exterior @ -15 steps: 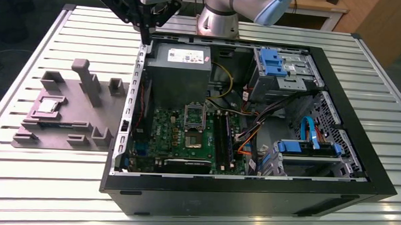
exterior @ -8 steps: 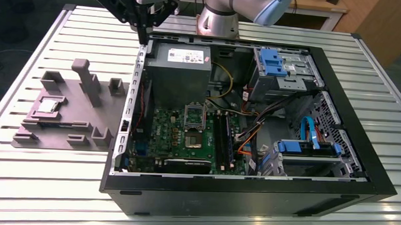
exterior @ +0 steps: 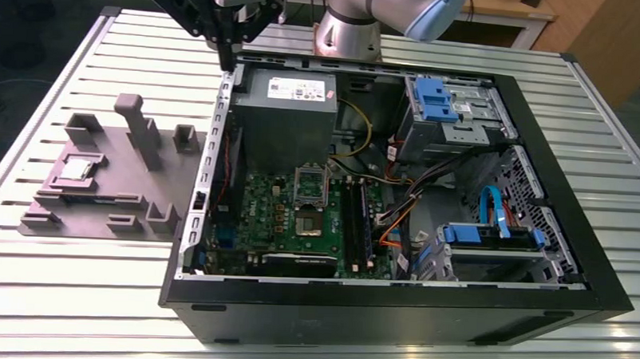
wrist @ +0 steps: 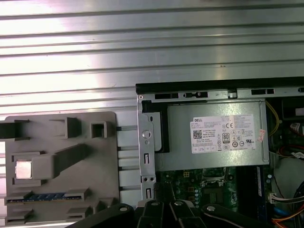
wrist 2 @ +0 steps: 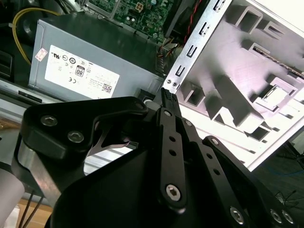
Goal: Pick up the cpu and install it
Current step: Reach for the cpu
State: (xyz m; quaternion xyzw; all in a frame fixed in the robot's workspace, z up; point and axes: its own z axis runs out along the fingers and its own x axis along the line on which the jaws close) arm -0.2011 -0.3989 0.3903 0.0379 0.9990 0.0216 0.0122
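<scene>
The cpu (exterior: 78, 168) is a small silver square lying flat in a recess of the grey fixture block (exterior: 138, 191), on the table at the exterior view's left of the open computer case. In the first wrist view the cpu (wrist: 23, 169) sits in the same recess. My black gripper (exterior: 228, 62) hangs above the case's back corner, beside the power supply, well away from the cpu. Its fingers (wrist 2: 167, 102) are shut together with nothing between them. The green motherboard (exterior: 287, 218) carries the socket (exterior: 311, 224), with its silver frame (exterior: 311, 181) lifted.
The black case wall (exterior: 401, 298) rings the motherboard. A grey power supply (exterior: 287, 106) fills the back corner under the gripper. Blue drive brackets (exterior: 442, 100) and cables (exterior: 405, 202) crowd the exterior view's right side. The fixture block has upright posts (exterior: 137, 129). The table (exterior: 71, 298) is ribbed metal.
</scene>
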